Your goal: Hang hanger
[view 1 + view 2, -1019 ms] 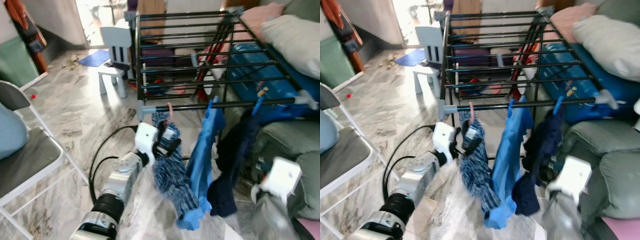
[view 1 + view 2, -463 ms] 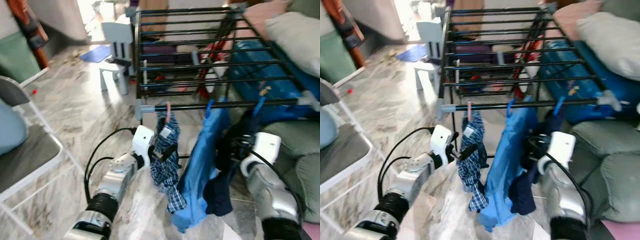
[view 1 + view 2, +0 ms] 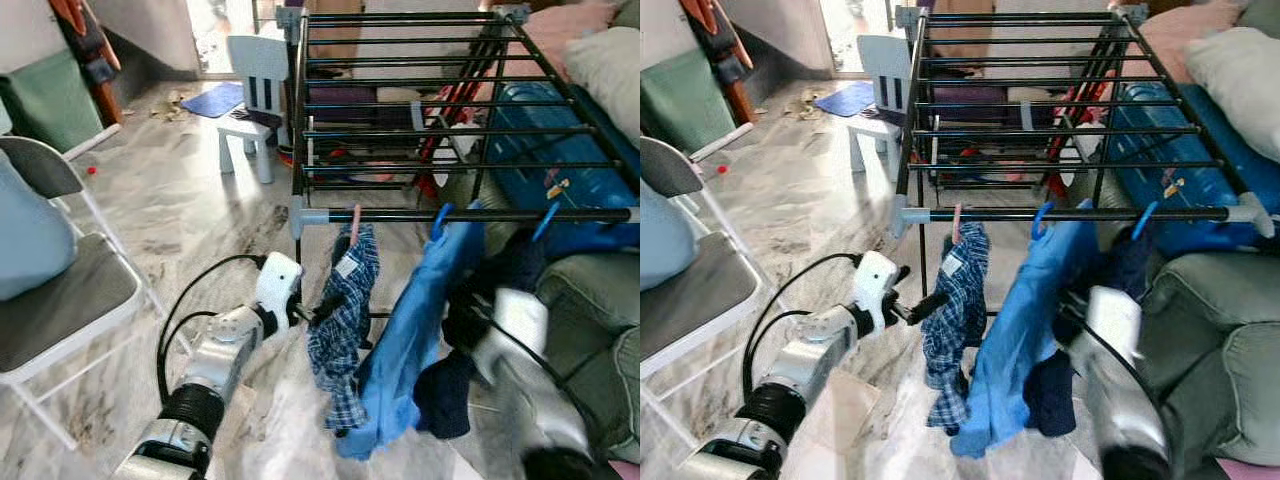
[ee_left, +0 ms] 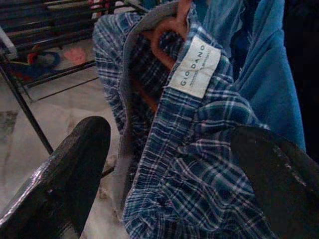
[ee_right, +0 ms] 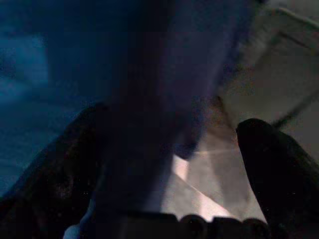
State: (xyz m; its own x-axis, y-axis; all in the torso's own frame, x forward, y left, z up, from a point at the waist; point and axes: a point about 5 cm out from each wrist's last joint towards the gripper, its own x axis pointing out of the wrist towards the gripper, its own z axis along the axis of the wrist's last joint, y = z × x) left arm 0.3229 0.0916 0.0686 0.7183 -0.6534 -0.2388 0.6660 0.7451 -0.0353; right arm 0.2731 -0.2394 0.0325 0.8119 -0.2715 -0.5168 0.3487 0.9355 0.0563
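Note:
A pink hanger (image 3: pixel 354 222) hooks over the front rail of the black drying rack (image 3: pixel 400 215) and carries blue plaid shorts (image 3: pixel 345 320). My left gripper (image 3: pixel 318 312) stands open right beside the shorts. In the left wrist view its two black fingers (image 4: pixel 75 169) flank the plaid cloth and its white label (image 4: pixel 193 65). To the right, blue hangers hold a light blue garment (image 3: pixel 405 350) and a dark navy garment (image 3: pixel 500 285). My right gripper (image 3: pixel 1072 303), blurred, is open at the navy garment, which hangs between its fingers (image 5: pixel 269 154).
A grey folding chair (image 3: pixel 60 310) stands to the left and a white child's chair (image 3: pixel 250 90) behind the rack's left end. A grey-green sofa (image 3: pixel 590 290) and a blue bag (image 3: pixel 540 150) crowd the right side. Marble floor lies open in the middle left.
The right arm came down to the navy garment. The left gripper stays by the plaid shorts, a little lower. The camera has shifted slightly.

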